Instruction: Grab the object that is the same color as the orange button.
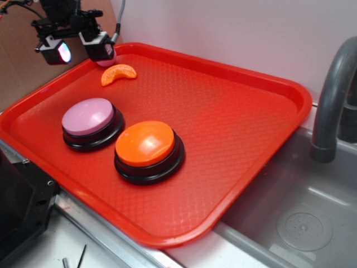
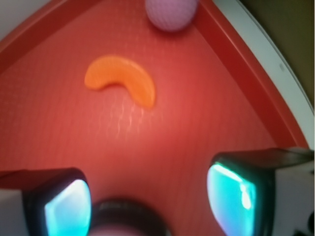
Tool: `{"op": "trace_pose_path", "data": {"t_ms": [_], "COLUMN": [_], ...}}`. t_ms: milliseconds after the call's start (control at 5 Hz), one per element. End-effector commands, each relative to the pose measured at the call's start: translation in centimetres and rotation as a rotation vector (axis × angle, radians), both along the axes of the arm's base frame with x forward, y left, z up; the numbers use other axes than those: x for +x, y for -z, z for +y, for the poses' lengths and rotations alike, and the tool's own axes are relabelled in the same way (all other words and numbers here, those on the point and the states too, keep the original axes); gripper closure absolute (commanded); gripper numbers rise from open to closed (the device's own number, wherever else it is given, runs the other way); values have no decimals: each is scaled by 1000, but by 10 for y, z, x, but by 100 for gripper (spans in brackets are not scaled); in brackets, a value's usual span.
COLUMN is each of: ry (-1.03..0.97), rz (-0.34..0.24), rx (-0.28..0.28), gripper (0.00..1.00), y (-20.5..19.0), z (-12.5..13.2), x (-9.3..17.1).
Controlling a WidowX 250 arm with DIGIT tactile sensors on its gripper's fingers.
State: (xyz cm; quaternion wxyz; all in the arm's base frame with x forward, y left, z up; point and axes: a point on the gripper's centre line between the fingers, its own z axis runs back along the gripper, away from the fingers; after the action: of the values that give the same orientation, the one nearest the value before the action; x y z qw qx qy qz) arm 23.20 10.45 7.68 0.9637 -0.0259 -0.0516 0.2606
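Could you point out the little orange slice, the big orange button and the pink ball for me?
orange slice (image 2: 123,83), wrist view, on the middle of its curved body.
orange button (image 1: 146,142), exterior view, on the top of its dome.
pink ball (image 2: 171,14), wrist view, on its dimpled lower half.

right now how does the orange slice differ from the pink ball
The orange slice is a curved crescent; the pink ball is round. The slice is orange like the orange button; the ball is pale pink. The slice lies out in the open; the ball sits in the corner of the tray. Both are small toys lying free, and the gripper holds neither.
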Motion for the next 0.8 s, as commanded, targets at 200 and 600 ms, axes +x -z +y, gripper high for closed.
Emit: {"op": "trace_pose_path", "data": {"t_ms": [200,600], "ry": [213,187], "rz": [-112,-45], "rx": [62,69], "gripper": [0,0], "y": [22,54], "z": [32,43], "x": [36,59]}}
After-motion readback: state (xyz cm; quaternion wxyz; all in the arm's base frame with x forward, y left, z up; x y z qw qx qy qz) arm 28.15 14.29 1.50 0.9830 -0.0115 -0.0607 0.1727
